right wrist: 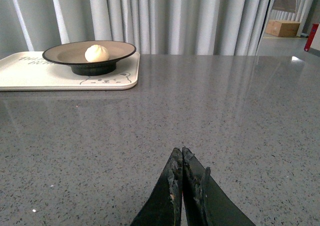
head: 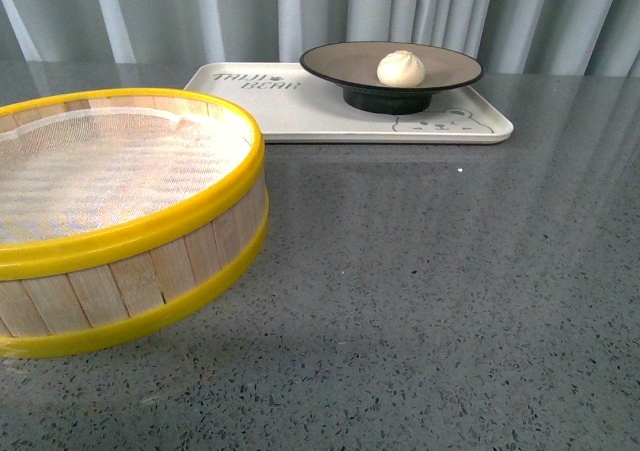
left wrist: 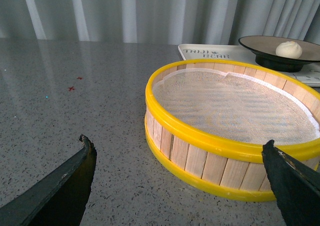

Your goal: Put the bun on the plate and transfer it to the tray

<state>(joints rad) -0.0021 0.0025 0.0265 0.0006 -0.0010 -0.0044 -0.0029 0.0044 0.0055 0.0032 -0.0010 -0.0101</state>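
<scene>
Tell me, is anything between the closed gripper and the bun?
Nothing visible. Only bare grey table lies between the shut right gripper and the bun, which already sits on the plate on the tray.

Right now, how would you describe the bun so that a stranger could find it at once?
Look to the far side of the grey table for the cream tray with dark lettering. A black-rimmed plate stands on it, and the bun lies inside. It is the only small, round, white thing; the nearby steamer basket is wooden with yellow rims.
</scene>
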